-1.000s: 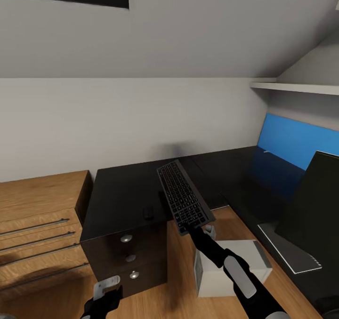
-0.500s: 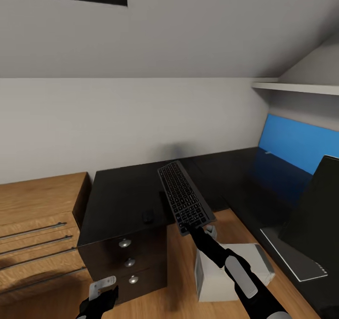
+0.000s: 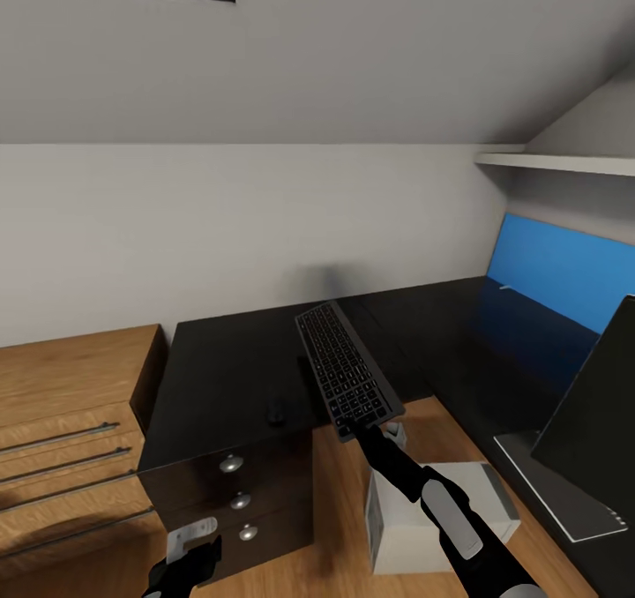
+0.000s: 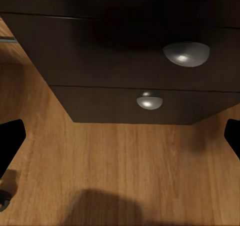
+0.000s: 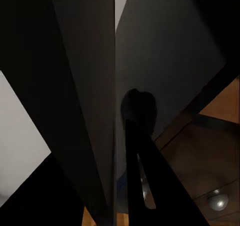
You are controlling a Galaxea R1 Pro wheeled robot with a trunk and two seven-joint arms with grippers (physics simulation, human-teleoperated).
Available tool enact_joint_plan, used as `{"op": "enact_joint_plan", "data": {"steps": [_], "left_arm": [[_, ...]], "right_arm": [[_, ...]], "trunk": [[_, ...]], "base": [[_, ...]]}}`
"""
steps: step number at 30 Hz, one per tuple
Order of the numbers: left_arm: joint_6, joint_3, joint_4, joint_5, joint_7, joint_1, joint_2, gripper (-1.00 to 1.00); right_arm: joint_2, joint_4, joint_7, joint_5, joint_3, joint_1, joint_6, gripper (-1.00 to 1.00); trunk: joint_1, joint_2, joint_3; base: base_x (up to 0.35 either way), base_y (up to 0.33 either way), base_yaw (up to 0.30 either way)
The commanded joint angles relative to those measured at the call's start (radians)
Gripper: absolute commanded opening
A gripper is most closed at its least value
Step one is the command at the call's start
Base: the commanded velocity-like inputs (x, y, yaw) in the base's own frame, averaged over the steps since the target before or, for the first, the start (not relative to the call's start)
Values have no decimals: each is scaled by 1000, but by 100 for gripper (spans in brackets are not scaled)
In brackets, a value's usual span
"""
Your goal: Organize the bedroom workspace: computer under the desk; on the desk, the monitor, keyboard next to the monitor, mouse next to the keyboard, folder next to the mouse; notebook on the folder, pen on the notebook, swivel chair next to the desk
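- While the right gripper [image 3: 360, 428] pinches the near short end of the slim grey keyboard with black keys [image 3: 344, 370], that keyboard hangs in the air over the near right edge of the long black desk with round silver drawer knobs [image 3: 225, 373].
- The step in hand, as I judge it, is carrying the keyboard to its place on the desk; it is not yet set down.
- The keyboard's long axis runs from near to far, its far end tipped up and leaning a little left, keys facing up and towards the camera.
- The small black rounded mouse [image 3: 277, 407] lies on the desk top near its near edge, just left of the keyboard's near end; in the right wrist view it is a dark lump [image 5: 138, 108] beside the keyboard's underside.
- The wide black monitor [image 3: 595, 422] stands at the right, well apart from the keyboard, on the other wing of the desk.
- The light grey box-shaped computer [image 3: 432, 514] sits on the wooden floor [image 3: 335, 492] beneath the right arm.
- Next, I judge, the keyboard must travel right towards the monitor, turn to lie along it, then be lowered flat before release.
- The left gripper [image 3: 181, 571] hangs low in front of the drawers, its jaws spread and holding nothing.
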Motion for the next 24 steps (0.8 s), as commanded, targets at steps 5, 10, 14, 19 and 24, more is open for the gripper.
{"op": "enact_joint_plan", "data": {"steps": [5,10,14,19,24], "left_arm": [[6,2,-2,11,5,0,-1,100],[6,3,-2,11,5,0,-1,100],[6,3,-2,11,5,0,0,100],[6,3,-2,11,5,0,0,100],[6,3,-2,11,5,0,0,100]], "right_arm": [[-1,0,0,-12,3,-1,5,-100],[-1,1,0,-12,4,-1,5,-100],[-1,3,0,-12,4,-1,5,-100],[0,5,0,-12,4,-1,5,-100],[-1,6,0,-12,4,-1,5,-100]], "trunk": [[19,-36,-17],[38,-71,-32],[54,-99,-45],[73,-134,-61],[88,-162,-73]], "base": [[0,0,0],[0,0,0],[0,0,0],[0,0,0],[0,0,0]]}}
